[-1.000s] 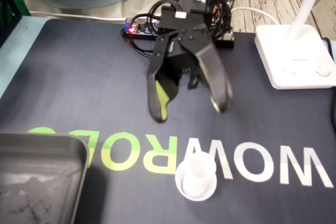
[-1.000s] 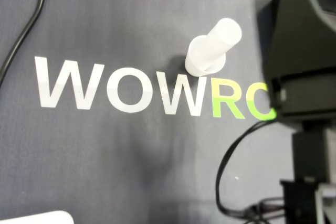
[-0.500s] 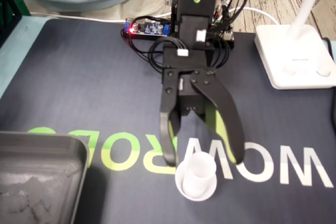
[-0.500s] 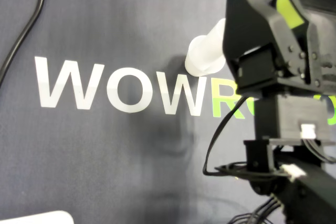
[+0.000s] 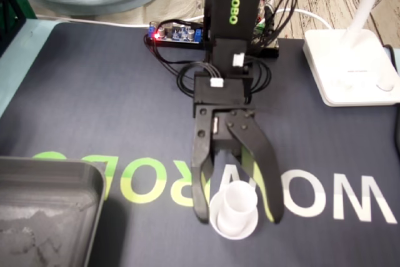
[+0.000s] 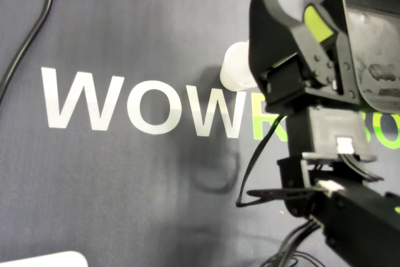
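A small white cylinder on a round white base (image 5: 234,212) stands upright on the dark mat, over the white letters. My gripper (image 5: 238,216) hangs open right over it, one black finger (image 5: 201,192) to its left and the green-padded finger (image 5: 270,186) to its right. Neither finger visibly touches it. In the overhead view the gripper (image 6: 292,5) covers most of the white cylinder (image 6: 234,73); only its left side shows.
A grey metal tray (image 5: 44,217) sits at the lower left of the fixed view and shows in the overhead view (image 6: 375,60) at top right. A white lamp base (image 5: 350,67) stands at the right. A circuit board (image 5: 178,32) and cables lie behind the arm.
The arm came forward and down from behind the lettering. Its fingers now straddle the white cylinder and stand as far apart as before.
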`<state>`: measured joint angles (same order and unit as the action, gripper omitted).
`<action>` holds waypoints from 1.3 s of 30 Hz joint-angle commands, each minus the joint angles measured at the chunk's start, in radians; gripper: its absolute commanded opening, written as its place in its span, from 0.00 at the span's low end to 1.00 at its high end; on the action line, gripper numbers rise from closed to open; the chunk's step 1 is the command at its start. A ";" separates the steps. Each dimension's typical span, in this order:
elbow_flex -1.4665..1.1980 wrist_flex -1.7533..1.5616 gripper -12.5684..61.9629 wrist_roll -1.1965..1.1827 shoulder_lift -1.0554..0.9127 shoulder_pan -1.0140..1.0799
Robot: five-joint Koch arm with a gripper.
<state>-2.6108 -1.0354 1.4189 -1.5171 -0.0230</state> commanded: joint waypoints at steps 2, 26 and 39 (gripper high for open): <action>0.043 -0.097 0.61 0.009 0.009 -0.018; 0.051 -0.179 0.57 0.037 0.229 -0.032; 0.057 -0.178 0.43 0.014 0.249 -0.025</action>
<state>-2.5802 -1.1443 1.4435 -1.2655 -0.0491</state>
